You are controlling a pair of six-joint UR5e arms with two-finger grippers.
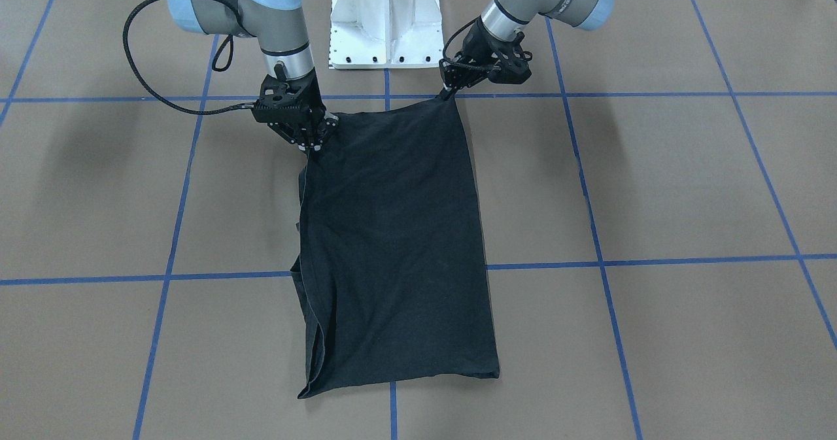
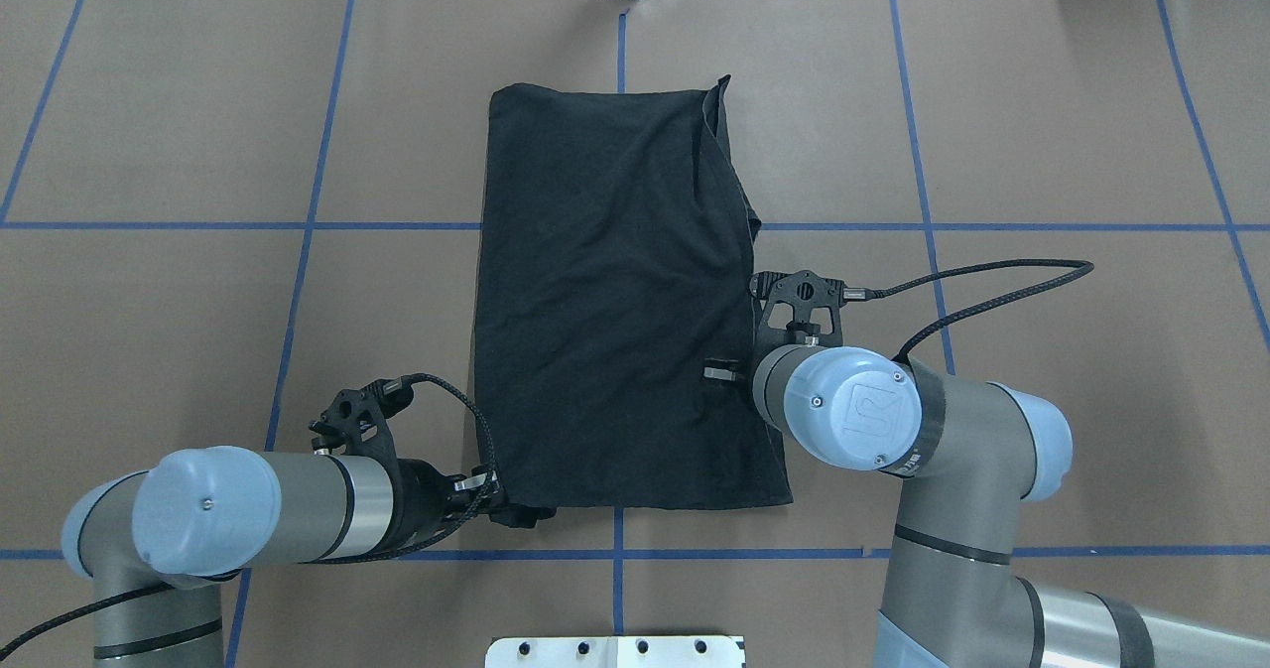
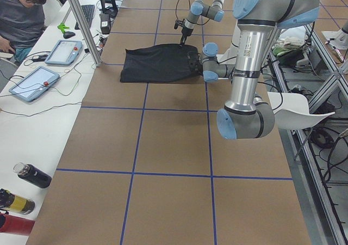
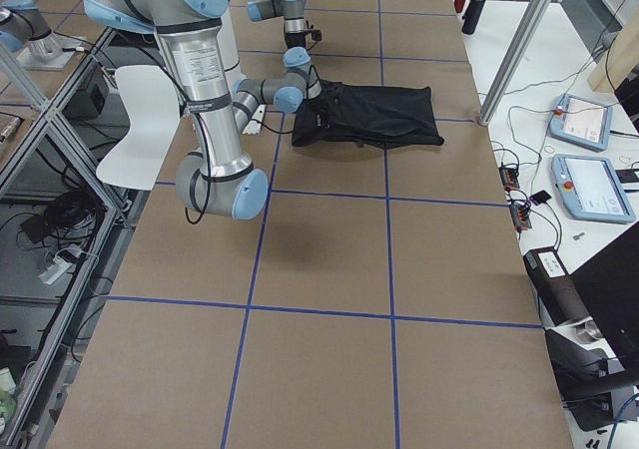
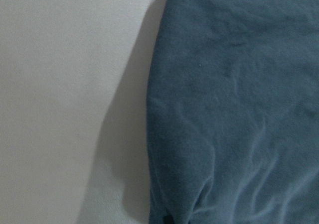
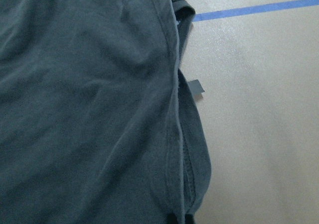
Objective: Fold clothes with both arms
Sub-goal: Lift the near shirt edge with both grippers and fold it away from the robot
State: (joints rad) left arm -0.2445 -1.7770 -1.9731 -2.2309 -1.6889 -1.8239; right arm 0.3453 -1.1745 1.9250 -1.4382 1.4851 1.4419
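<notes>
Pinches the near left corner of the black T-shirt [image 1: 399,244] with the left gripper [image 1: 449,93], jaws closed tight on the cloth. Lies mostly flat in the middle of the brown table [image 1: 654,185], folded into a long shape, plain side up. Grips the shirt's right edge, at the end near the robot, with the right gripper [image 1: 315,143], jaws closed on the wrinkled hem
</notes>
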